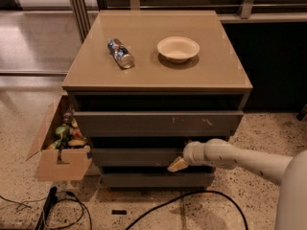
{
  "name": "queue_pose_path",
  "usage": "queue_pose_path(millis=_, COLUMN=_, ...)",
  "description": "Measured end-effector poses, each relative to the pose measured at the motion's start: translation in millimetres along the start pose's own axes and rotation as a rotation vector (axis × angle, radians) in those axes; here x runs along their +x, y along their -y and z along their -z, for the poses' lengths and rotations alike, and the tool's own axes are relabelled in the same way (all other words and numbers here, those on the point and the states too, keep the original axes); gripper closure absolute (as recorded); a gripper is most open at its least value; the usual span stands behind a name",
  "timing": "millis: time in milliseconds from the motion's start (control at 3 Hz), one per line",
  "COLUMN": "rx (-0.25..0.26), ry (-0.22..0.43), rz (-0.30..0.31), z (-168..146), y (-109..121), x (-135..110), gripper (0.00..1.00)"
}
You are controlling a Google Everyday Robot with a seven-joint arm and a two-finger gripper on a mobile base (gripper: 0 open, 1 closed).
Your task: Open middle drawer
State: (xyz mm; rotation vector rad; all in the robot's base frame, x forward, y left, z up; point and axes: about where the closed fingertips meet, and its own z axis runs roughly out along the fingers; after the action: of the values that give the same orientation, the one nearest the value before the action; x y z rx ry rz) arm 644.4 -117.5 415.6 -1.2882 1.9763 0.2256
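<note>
The pincer [177,165] is met at the middle drawer [136,156], which sits under the scuffed top drawer [158,123]. Its long front runs sideways from the tip. The jaws are apart. An outward pull is wanted.

The gripper [177,165] sits at the front of the middle drawer [134,156]. The arm [240,159] hides the right end of that drawer and runs off the right edge. The gap above the drawer is too dark to see into. The things in the cardboard box [62,166] are too small to name. The label on the can [121,53] is too blurry to read.
</note>
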Motion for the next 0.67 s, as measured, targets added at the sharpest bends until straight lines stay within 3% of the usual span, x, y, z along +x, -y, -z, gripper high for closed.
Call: queue_pose_path(millis=667, rx=0.0, ry=0.0, rz=0.0, z=-0.1, y=-0.1, x=0.0, gripper=0.58)
